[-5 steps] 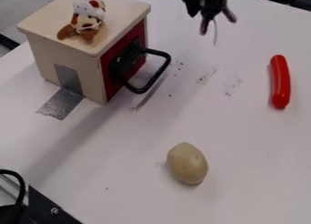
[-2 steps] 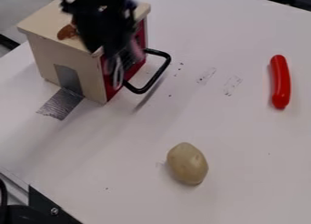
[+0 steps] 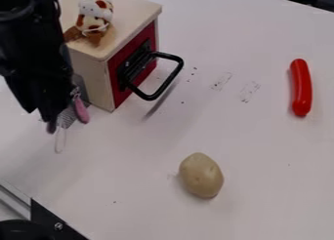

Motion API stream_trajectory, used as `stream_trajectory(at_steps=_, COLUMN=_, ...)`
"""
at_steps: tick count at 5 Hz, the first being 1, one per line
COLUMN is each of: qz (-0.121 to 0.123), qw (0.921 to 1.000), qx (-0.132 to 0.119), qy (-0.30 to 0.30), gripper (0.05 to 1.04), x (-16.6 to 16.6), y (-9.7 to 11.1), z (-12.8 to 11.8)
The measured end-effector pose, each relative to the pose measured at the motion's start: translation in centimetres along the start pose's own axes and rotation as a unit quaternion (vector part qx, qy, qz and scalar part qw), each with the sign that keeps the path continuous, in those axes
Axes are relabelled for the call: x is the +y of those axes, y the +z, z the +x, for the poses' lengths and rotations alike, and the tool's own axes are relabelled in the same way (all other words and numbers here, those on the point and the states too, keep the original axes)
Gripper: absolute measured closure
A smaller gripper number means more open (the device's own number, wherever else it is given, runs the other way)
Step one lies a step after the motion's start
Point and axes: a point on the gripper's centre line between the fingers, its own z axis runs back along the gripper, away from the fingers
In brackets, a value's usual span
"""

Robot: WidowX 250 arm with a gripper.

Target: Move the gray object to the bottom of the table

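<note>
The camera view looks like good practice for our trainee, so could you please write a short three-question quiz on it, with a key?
1. True or false: the potato lies nearer the bottom edge of the view than the red sausage does.
2. Which of these sits on top of the wooden box?
a) the potato
b) the plush toy
c) the red sausage
3. Fill in "apart" or "together": the fingertips of the gripper are ____.
Key: 1 true; 2 b; 3 apart.
</note>
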Motion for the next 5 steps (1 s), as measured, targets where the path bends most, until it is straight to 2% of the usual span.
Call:
stream_trajectory(at_steps=1, qz=0.009, qw=0.9998, qx=0.018, qy=-0.002, gripper=0.7, x=0.5, y=-1.1, z=-0.5)
stream_trajectory(at_steps=2, qz=0.013, qw=0.9998, qx=0.013, qy=0.003, gripper=0.386, x=0.6, y=-1.3, z=-0.1)
stream_trajectory(at_steps=3, qz=0.017, qw=0.9998, qx=0.004, qy=0.002, gripper=0.115, x=0.7, y=-0.8, z=0.5)
stream_trajectory(at_steps=5, qz=0.006, qw=0.9996, qx=-0.021, qy=-0.02, gripper=0.083, x=0.1, y=2.5, z=0.8)
